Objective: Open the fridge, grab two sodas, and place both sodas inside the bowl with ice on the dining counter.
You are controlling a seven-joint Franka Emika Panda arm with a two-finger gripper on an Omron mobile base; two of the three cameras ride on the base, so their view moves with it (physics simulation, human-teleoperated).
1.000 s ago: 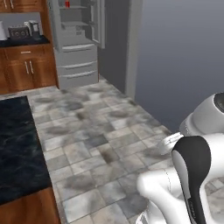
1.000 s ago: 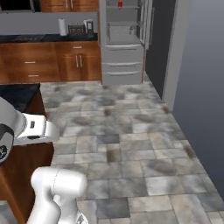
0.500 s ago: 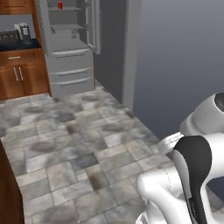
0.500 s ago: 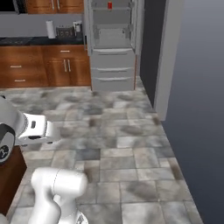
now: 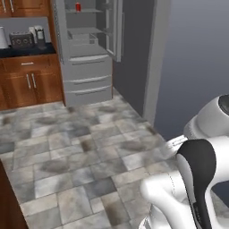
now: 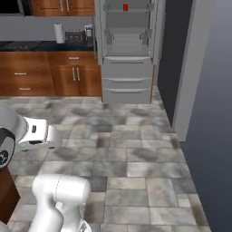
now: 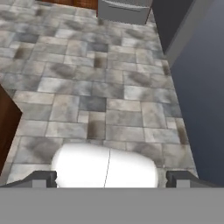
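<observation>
While doors: swung wide on fridge [image 6: 127, 50], across tiled floor [image 6: 136, 154]
Soda: red can [image 6: 125, 7], top shelf inside fridge
Gripper [image 7: 111, 178]: fingers spread apart, grasping nothing
Toaster [image 6: 72, 35]: left of fridge

Base turned; open fridge [image 6: 127, 50] now nearer, more central.

A soda [image 6: 125, 7] stands inside the open fridge [image 6: 127, 86], right of the wall cabinets [image 6: 50, 72].

arm: glossy white rounded links | joints: black bands (one shows a dark cap, perhaps a marking)
</observation>
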